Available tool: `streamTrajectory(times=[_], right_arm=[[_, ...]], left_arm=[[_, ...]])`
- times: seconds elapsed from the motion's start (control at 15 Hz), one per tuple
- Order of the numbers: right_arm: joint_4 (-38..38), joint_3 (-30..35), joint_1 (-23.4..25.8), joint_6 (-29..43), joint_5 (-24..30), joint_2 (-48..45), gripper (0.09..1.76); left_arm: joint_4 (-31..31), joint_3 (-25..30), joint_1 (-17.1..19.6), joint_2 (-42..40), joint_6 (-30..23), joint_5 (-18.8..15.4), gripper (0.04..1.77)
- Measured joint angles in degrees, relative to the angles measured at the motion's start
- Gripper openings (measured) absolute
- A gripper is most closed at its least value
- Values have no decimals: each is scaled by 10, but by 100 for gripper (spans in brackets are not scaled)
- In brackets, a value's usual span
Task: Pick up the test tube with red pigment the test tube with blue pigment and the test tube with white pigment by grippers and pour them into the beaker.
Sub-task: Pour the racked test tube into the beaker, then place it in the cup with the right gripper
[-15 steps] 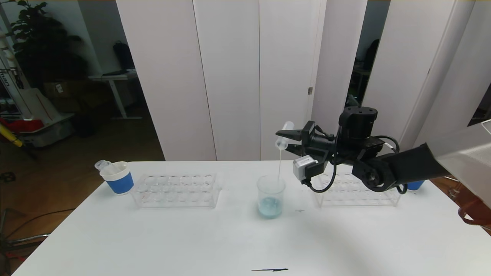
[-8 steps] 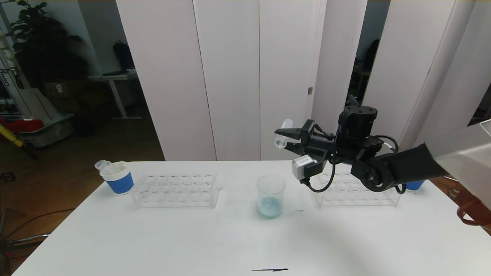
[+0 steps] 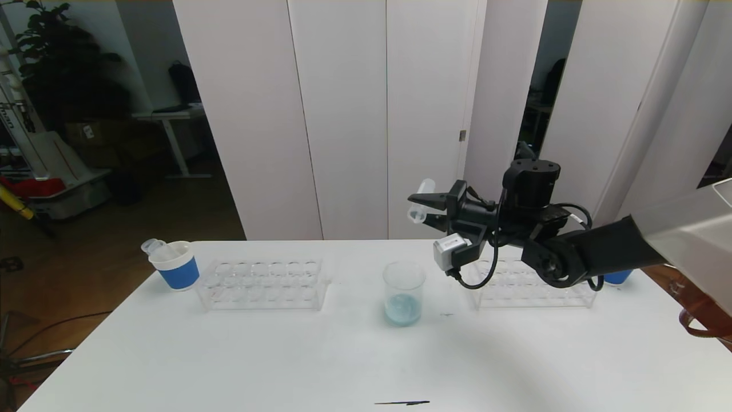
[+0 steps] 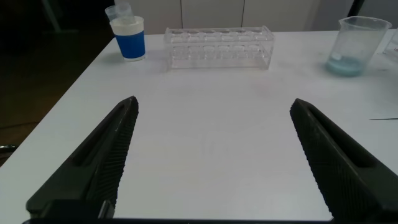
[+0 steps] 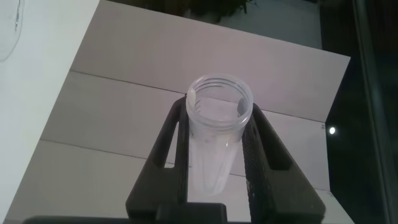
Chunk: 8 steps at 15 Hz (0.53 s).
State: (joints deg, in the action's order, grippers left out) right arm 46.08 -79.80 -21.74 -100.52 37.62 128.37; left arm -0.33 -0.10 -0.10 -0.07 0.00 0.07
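Observation:
My right gripper [image 3: 420, 207] is shut on the test tube with white pigment [image 3: 422, 200], holding it tilted in the air above and a little right of the beaker [image 3: 404, 292]. In the right wrist view the tube [image 5: 217, 143] sits between the two fingers with its open mouth facing the camera and only a pale film inside. The beaker stands mid-table with pale blue liquid at its bottom. My left gripper [image 4: 214, 102] hangs open over bare table, nothing between its fingers. The test tubes with red and blue pigment are out of view.
An empty-looking clear rack [image 3: 263, 283] stands left of the beaker, with a blue-banded paper cup [image 3: 174, 266] holding a clear tube beside it. A second rack [image 3: 532, 286] and another blue cup [image 3: 617, 277] sit behind my right arm. A thin dark mark [image 3: 402, 403] lies at the front edge.
A thin white stream fell from the tube into the beaker a second ago; it has stopped. My right gripper has drifted slightly left and the tube has levelled a little.

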Motion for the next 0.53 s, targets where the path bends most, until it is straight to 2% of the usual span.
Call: streamTrajectory(times=[0.4,0.53], right_arm=[[-2,3,-4,48,-39,-27,58],[-3,7,-4,85,-69,-53,59]], left_arm=[[0,0,0,0,0,0,174],[0,0,0,0,0,0,174]])
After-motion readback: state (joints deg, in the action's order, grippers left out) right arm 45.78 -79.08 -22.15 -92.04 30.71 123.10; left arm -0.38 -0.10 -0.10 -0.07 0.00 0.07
